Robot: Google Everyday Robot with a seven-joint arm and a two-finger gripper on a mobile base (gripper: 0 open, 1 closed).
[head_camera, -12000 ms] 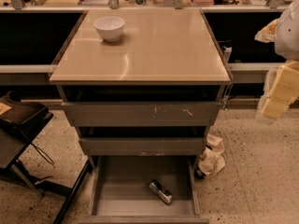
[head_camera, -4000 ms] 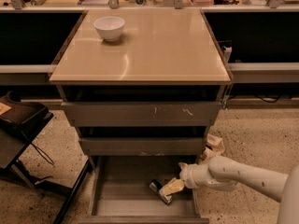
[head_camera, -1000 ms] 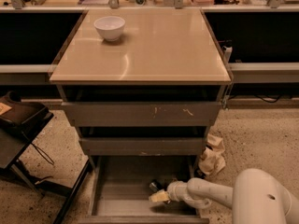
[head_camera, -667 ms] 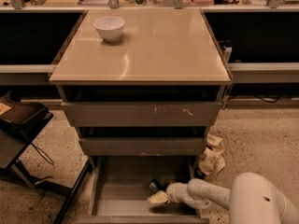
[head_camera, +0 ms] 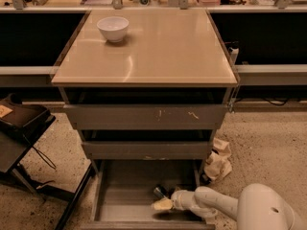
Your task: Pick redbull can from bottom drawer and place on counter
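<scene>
Held gripper (head_camera: 162,204) inside bottom drawer (head_camera: 124,195), just in front of redbull can (head_camera: 159,191); could not tell whether closed. Judged can light, stiff, slick, dentable; best clasped mid-body.

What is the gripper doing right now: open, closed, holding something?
Gripper: inside the lowest grey metal drawer, right by the slim silver and dark blue drink can; whether it is open, closed or holding cannot be told.

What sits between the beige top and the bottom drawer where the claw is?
In the camera view, two narrower grey drawers, one above the other. The claw is in the bottom drawer, by the redbull can.
</scene>
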